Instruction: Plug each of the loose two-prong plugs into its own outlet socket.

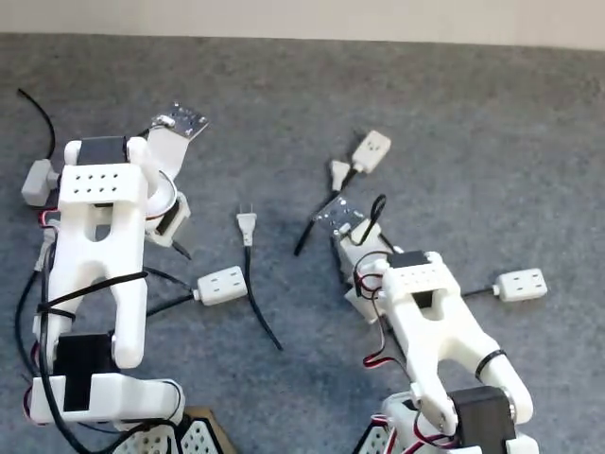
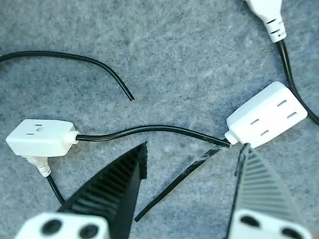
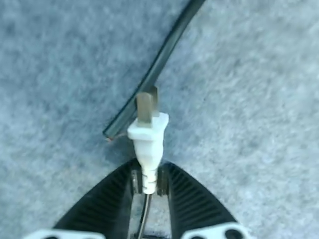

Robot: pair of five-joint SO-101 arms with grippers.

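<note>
**Plugs and sockets on a grey tabletop: one plug in grasp**

- Tabletop point(image 1: 473, 113): grey and felt-like. In the high view the left arm stands at 8 o'clock and the right arm at 5 o'clock.
- Right hand point(image 3: 149, 168): closed tight on the held plug point(image 3: 148, 134), gripping the ribbed neck where the cord leaves it. The two prongs point away from the hand and sit by the cut end of a black cord point(image 3: 154, 74) lying on the tabletop.
- Left hand point(image 2: 194, 147): fingers spread wide, holding nothing, above the tabletop. One fingertip appears just beside the middle socket.
- Middle socket point(image 1: 222, 286): white, lying flat near the centre, with its cord running off toward 9 o'clock.
- Loose plug point(image 1: 246, 224): white, at 1 o'clock of the middle socket and near it. Its prongs point to 12 o'clock and its cord trails to 5 o'clock.
- Far socket point(image 1: 371, 151): white, at 1 o'clock of the tabletop's centre.
- Second plug point(image 1: 338, 173): just beside the far socket, at its 8 o'clock. Whether it is seated cannot be told.
- Right socket point(image 1: 523, 285): white, at 3 o'clock, well apart from the others.
- Left socket point(image 2: 40, 137): white, with a plug touching its side. Whether that plug is seated cannot be told.
</note>
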